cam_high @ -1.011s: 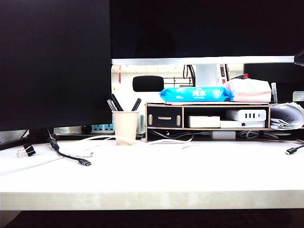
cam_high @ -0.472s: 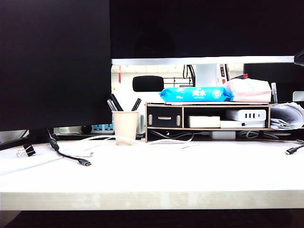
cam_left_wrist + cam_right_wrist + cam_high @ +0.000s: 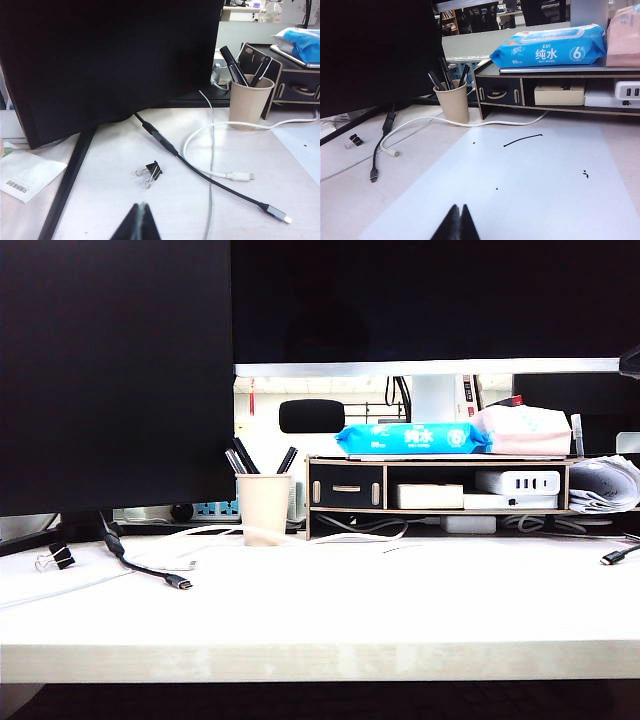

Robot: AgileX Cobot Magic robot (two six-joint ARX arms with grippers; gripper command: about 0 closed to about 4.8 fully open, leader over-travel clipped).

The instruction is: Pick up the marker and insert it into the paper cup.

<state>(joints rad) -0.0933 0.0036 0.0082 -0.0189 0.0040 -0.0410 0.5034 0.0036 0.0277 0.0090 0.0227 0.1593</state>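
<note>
Well apart: paper cup (image 3: 453,103), right pincer (image 3: 456,224).

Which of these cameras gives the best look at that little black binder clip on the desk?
The left wrist view: the binder clip lies close and sharp, silver handles visible. The exterior view shows it small at the desk's left edge; the right wrist view shows only a tiny dark shape.

Both grippers (image 3: 141,220) (image 3: 456,222) are cut off by frame edges.
</note>
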